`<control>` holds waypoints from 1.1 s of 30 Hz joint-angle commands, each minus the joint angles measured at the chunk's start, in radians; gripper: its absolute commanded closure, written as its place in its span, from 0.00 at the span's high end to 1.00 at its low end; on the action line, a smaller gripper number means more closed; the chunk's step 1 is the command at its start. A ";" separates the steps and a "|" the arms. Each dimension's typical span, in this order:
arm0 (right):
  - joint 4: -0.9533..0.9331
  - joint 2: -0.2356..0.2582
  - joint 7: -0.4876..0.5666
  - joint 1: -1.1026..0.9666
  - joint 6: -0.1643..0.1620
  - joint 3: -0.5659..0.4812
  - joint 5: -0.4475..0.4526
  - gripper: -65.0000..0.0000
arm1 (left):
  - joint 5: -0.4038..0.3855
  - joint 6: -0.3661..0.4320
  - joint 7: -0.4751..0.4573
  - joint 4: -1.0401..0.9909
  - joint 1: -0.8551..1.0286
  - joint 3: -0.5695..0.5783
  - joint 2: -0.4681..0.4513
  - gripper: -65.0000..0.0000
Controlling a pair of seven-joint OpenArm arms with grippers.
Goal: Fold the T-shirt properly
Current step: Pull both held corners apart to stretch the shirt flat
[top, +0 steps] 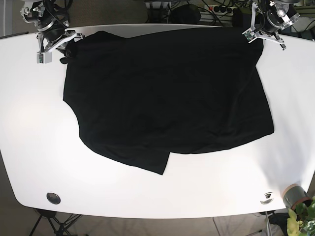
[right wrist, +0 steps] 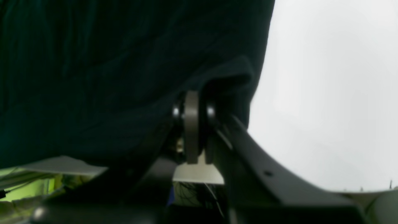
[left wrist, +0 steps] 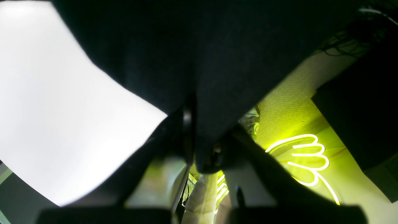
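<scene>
A black T-shirt (top: 167, 93) lies spread over the white table (top: 34, 128), with a folded flap at its lower middle edge. My left gripper (top: 252, 35) is at the shirt's far right corner. In the left wrist view this gripper (left wrist: 202, 152) is shut on a pinch of black cloth (left wrist: 199, 62) that drapes away above it. My right gripper (top: 66, 48) is at the far left corner. In the right wrist view its jaws (right wrist: 192, 112) stand pressed together with the shirt's edge (right wrist: 124, 77) bunched over the tips.
A plant pot (top: 295, 196) stands at the near right corner. A round black grommet (top: 53, 198) sits near the front left edge. Cables and gear (top: 206, 10) lie behind the table's far edge. A glowing yellow neon sign (left wrist: 306, 158) shows below the table.
</scene>
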 commanded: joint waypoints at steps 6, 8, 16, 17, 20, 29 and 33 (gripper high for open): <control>0.022 -0.034 0.020 -0.036 0.040 0.019 0.011 0.03 | -0.053 0.007 -0.003 -0.002 -0.040 -0.031 0.033 0.00; 0.022 -0.045 0.020 -0.038 0.040 0.020 0.011 0.03 | -0.053 0.007 -0.003 0.000 -0.038 -0.031 0.042 0.00; 0.022 -0.048 0.020 -0.052 0.055 0.062 0.009 0.03 | -0.055 0.007 -0.001 -0.005 0.048 -0.055 0.050 0.00; 0.022 -0.048 0.019 -0.050 0.062 0.065 0.009 0.03 | -0.055 0.007 -0.005 0.000 0.071 -0.083 0.050 0.00; 0.022 -0.048 0.019 -0.050 0.068 0.065 0.009 0.03 | -0.061 0.007 -0.006 0.001 0.091 -0.126 0.056 0.00; 0.022 -0.050 0.020 -0.032 0.068 0.065 0.011 0.03 | -0.061 0.007 -0.006 0.011 0.014 -0.129 0.085 0.00; 0.022 -0.054 0.020 -0.019 0.071 0.063 0.011 0.03 | -0.061 0.007 -0.006 0.014 -0.040 -0.130 0.125 0.00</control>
